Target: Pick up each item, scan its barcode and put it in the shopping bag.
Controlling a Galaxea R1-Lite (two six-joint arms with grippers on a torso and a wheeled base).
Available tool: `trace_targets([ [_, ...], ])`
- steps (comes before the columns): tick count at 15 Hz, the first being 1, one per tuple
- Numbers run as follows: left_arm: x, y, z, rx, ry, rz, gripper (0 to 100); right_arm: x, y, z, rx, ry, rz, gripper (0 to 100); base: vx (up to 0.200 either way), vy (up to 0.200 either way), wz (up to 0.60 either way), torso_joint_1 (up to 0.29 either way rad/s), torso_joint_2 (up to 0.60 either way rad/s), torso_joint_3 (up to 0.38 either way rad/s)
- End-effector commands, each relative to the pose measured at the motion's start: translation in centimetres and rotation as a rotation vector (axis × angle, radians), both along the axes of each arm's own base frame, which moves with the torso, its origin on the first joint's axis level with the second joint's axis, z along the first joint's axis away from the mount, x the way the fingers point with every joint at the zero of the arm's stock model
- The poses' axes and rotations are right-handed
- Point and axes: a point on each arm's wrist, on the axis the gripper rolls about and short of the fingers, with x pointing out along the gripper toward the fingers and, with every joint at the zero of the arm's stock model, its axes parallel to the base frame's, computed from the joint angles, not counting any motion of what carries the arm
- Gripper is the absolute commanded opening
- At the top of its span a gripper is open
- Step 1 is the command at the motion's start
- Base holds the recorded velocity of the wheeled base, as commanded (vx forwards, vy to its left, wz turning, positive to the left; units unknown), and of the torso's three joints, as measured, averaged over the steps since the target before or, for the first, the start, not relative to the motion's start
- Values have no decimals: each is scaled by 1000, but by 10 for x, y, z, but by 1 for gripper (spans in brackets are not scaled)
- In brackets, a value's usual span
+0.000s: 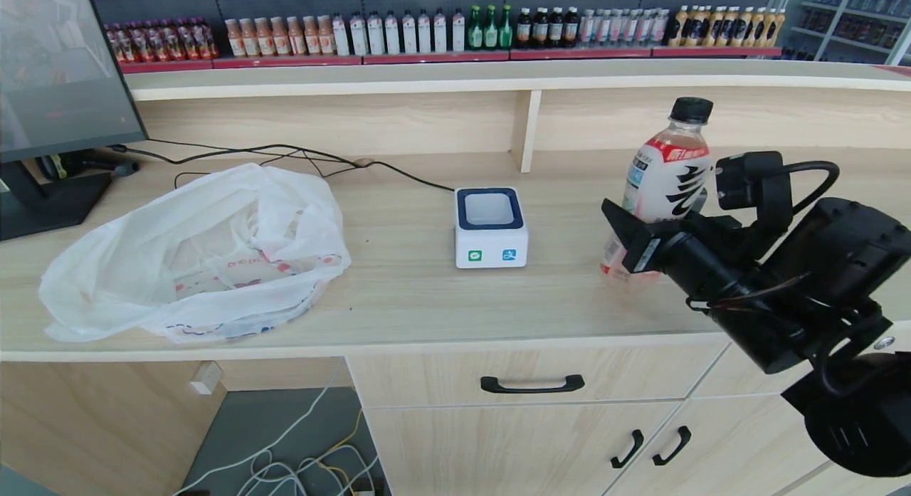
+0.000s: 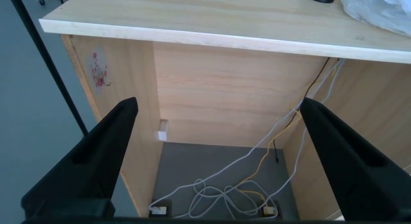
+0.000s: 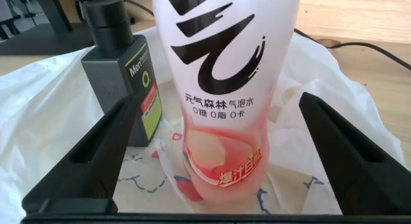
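Note:
A clear drink bottle (image 1: 665, 183) with a black cap and pink liquid stands upright on the right of the wooden counter (image 1: 427, 304). My right gripper (image 1: 620, 234) is open around its lower part; in the right wrist view the bottle (image 3: 225, 89) sits between the fingers (image 3: 96, 166) with a gap on each side. The white shopping bag (image 1: 192, 261) lies open on the counter's left. A white barcode scanner (image 1: 490, 227) sits mid-counter. My left gripper (image 2: 215, 160) is open and empty, low beside the counter's left end.
Past the drink bottle a dark square bottle (image 3: 122, 83) stands at the bag (image 3: 334, 76). A monitor (image 1: 57, 62) stands at the far left, with cables behind the bag. A raised shelf runs along the back. Drawers (image 1: 532, 384) sit under the counter; cables (image 2: 225, 192) lie on the floor.

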Motion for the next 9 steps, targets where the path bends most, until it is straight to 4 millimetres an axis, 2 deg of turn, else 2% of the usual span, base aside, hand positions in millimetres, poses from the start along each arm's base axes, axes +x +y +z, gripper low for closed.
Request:
trace_targets([
  [1,0,0,0,0,0,0,100,-13,-7,8,7,-12,3,100,0,0,0,0,0,0],
  [3,0,0,0,0,0,2,100,-30,-16,13,6,-10,3,100,0,0,0,0,0,0],
  [4,0,0,0,0,0,-1,100,-31,-17,14,7,-12,3,100,0,0,0,0,0,0],
  [5,0,0,0,0,0,2,100,-55,-31,20,6,-14,1,100,0,0,0,0,0,0],
  [7,0,0,0,0,0,-1,100,-89,-52,23,5,-18,-4,100,0,0,0,0,0,0],
  [8,0,0,0,0,0,-1,100,-98,-59,23,1,-18,-9,100,0,0,0,0,0,0],
  [9,0,0,0,0,0,0,100,-124,-75,16,-16,1,-18,100,0,0,0,0,0,0],
])
